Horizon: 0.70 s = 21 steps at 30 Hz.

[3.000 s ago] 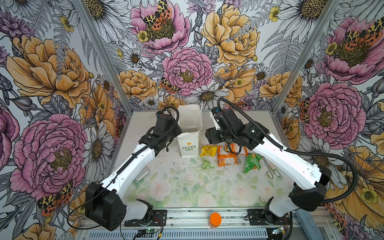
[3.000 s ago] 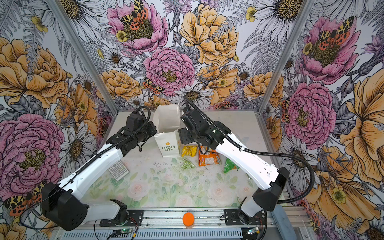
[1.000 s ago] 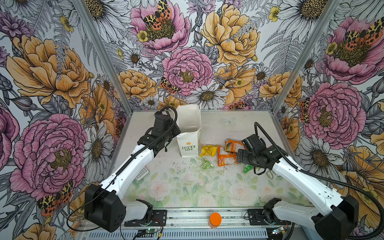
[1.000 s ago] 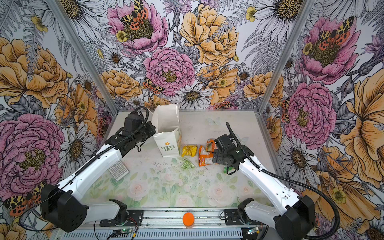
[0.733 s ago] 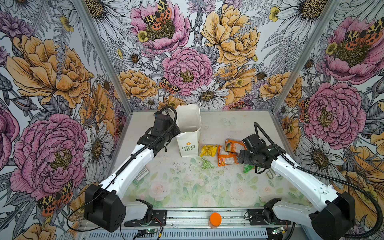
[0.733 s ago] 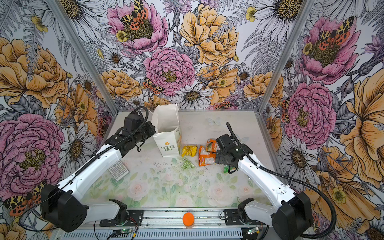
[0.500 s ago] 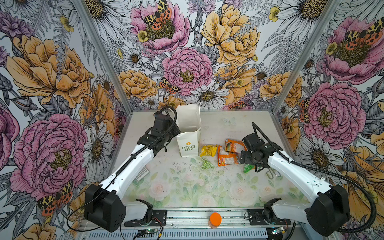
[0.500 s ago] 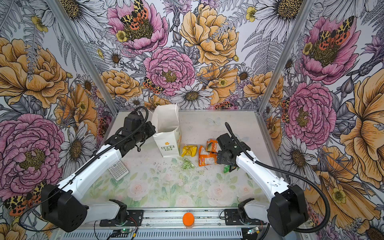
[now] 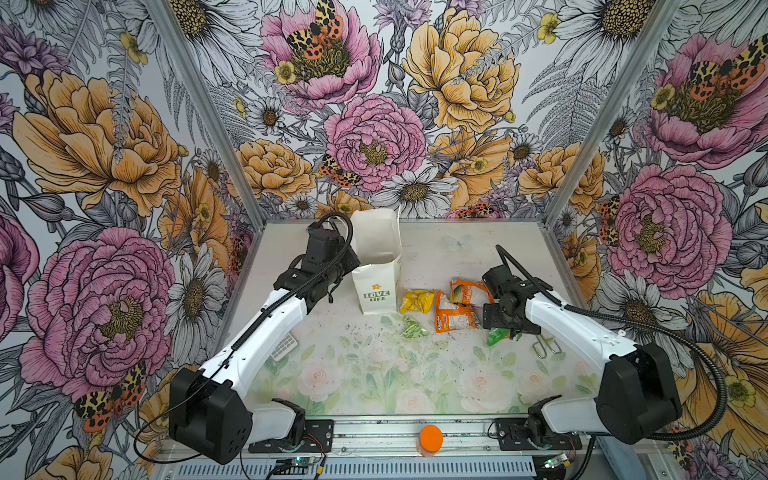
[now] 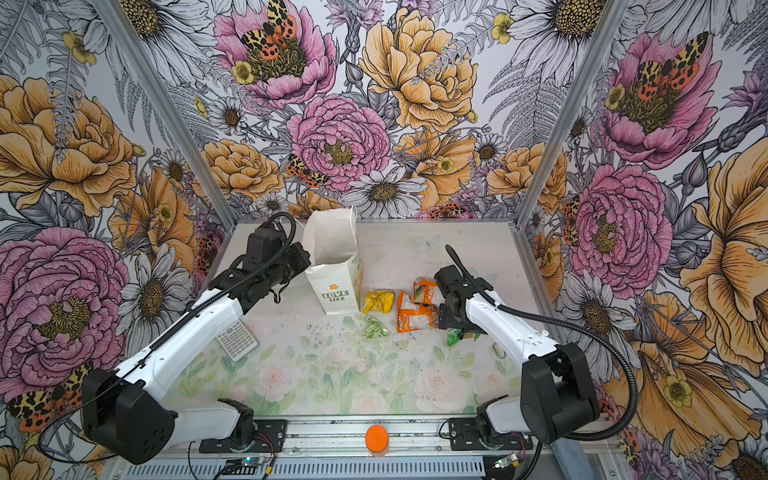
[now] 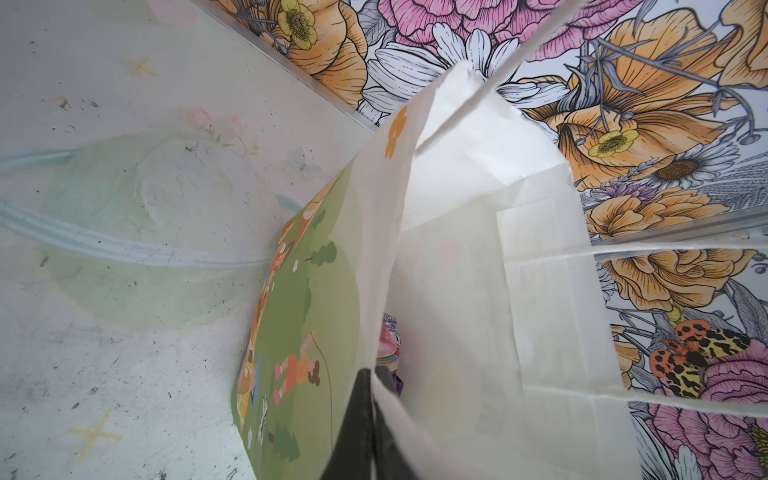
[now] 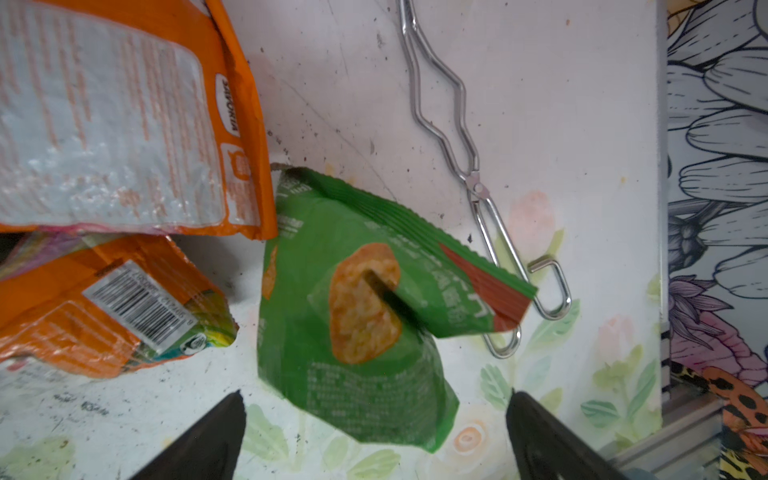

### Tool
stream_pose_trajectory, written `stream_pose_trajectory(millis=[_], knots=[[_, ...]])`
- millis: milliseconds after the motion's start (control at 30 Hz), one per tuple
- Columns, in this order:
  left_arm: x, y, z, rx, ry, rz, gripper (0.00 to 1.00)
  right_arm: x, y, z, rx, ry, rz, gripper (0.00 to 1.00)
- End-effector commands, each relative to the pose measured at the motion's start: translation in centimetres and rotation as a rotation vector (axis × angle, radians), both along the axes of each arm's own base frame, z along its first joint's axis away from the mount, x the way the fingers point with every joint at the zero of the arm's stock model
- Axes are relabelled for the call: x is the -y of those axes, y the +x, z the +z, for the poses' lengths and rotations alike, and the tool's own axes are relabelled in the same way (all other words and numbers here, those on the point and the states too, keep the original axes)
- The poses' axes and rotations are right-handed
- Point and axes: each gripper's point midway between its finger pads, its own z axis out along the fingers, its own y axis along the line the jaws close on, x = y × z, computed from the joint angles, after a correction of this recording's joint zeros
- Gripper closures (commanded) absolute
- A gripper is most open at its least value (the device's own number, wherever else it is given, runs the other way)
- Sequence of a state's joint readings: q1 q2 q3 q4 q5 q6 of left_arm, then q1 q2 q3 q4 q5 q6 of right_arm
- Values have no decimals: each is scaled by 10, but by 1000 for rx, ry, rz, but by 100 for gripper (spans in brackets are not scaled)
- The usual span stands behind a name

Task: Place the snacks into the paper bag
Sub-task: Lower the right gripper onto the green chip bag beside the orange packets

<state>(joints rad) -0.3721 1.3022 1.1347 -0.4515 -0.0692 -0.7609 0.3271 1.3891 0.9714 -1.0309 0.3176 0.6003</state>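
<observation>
The white paper bag (image 9: 376,266) stands upright at the back of the table, and my left gripper (image 11: 374,386) is shut on its rim. A pink and purple packet (image 11: 388,345) shows inside the bag. To its right lie the snacks: a yellow packet (image 9: 417,300), a small pale green one (image 9: 413,328) and two orange ones (image 9: 467,291) (image 9: 453,318). My right gripper (image 12: 376,409) hangs open just above the bright green packet (image 12: 357,316), one finger on either side of its near end, not touching it.
Metal wire tongs (image 12: 457,145) lie right beside the green packet, toward the right wall. A calculator (image 10: 237,338) lies under the left arm. An orange-lidded jar (image 9: 430,438) stands on the front rail.
The right gripper has left the bag's mouth, swung out to the right and come down over the green packet, still open. The left arm has not moved.
</observation>
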Motion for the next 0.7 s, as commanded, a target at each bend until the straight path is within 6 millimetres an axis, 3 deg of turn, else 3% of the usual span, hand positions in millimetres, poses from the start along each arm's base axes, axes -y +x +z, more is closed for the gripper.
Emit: stream_pose_trajectory(millis=[0, 367, 667], knots=[[-5, -3, -15, -41, 5, 10, 100, 0, 12, -4, 13, -1, 9, 0], [-7, -1, -17, -37, -1, 16, 100, -11, 35, -33, 5, 83, 37, 0], [-8, 1, -20, -44, -2, 16, 100, -10, 37, -54, -41, 78, 38, 2]])
